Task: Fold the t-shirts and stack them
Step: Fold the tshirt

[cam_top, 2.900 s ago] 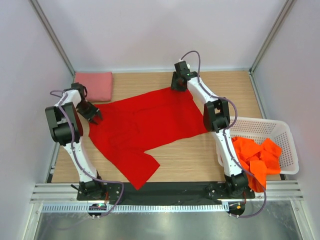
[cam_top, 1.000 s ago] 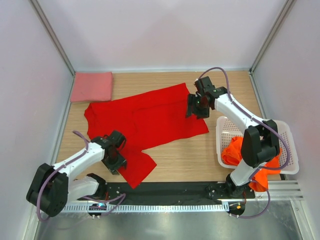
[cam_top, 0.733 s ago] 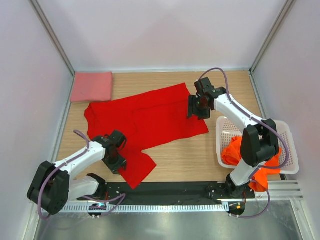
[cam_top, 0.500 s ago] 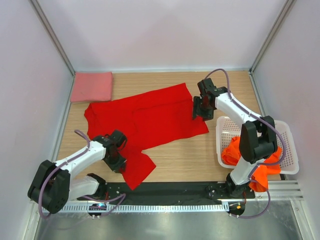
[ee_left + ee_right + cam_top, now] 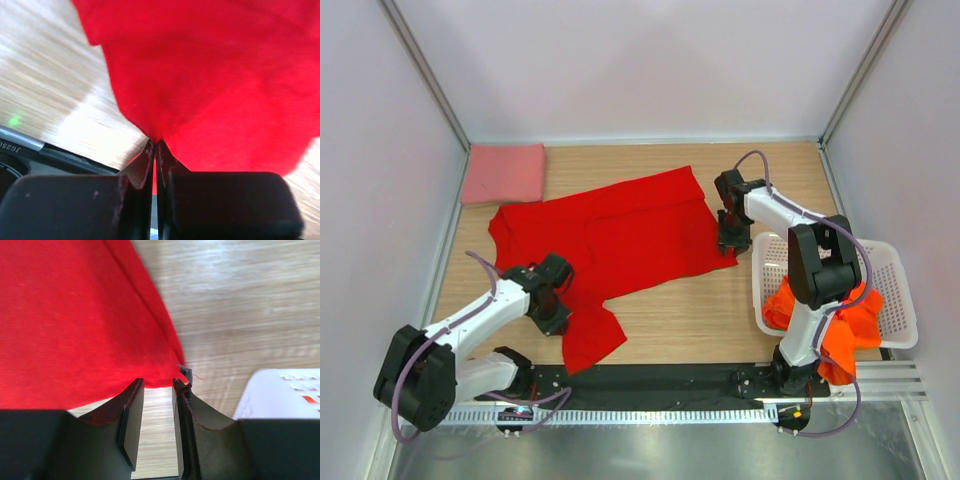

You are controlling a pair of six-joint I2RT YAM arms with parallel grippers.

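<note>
A salmon pink t-shirt point(image 5: 505, 172) lies folded at the far left corner of the table point(image 5: 720, 310). The left gripper point(image 5: 552, 312) is clamped tight on a raised fold of the red t-shirt point(image 5: 620, 235) at its near left part. The rest of the shirt lies spread flat. At its near right corner, the right gripper point(image 5: 731, 240) holds its jaws a little apart. The hem sits at their tips, perhaps just touching. Orange t-shirts point(image 5: 825, 320) lie heaped in the white basket point(image 5: 892, 262).
</note>
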